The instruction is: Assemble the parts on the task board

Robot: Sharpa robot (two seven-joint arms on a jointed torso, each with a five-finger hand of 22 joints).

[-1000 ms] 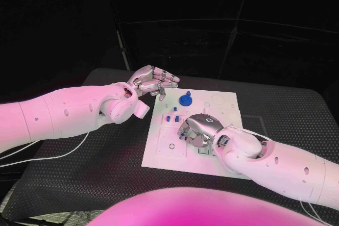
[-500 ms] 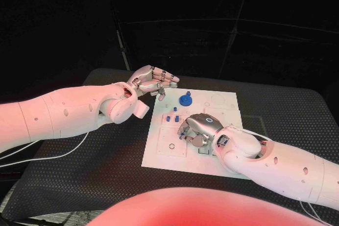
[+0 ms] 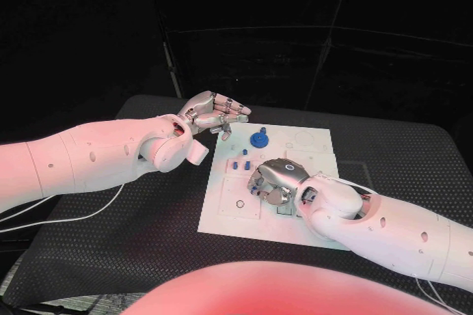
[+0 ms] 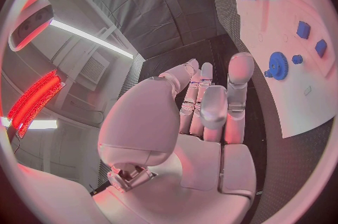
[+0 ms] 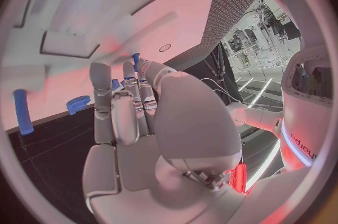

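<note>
- Head view, nearest first: the right hand (image 3: 276, 182) is palm-down over the middle of the flat white rectangular task board (image 3: 229, 216), fingers curled above it. Whether they hold a part cannot be told from here.
- Right wrist view shows that hand's fingers (image 5: 125, 106) lying close together and extended toward the board, with a small blue piece (image 5: 135, 58) just past the fingertips; any contact is unclear.
- Just beyond the right hand, two small blue rectangular blocks (image 3: 240, 165) stand in the board, with a small blue peg (image 3: 245, 152) just behind them.
- Farther back, a blue toothed gear wheel (image 3: 259, 139) sits near the board's far edge.
- Left hand (image 3: 212, 113) hovers off the board's far left corner above the black table (image 3: 128, 219), fingers loosely curled and holding nothing; the gear lies near it, apart from its fingertips.
</note>
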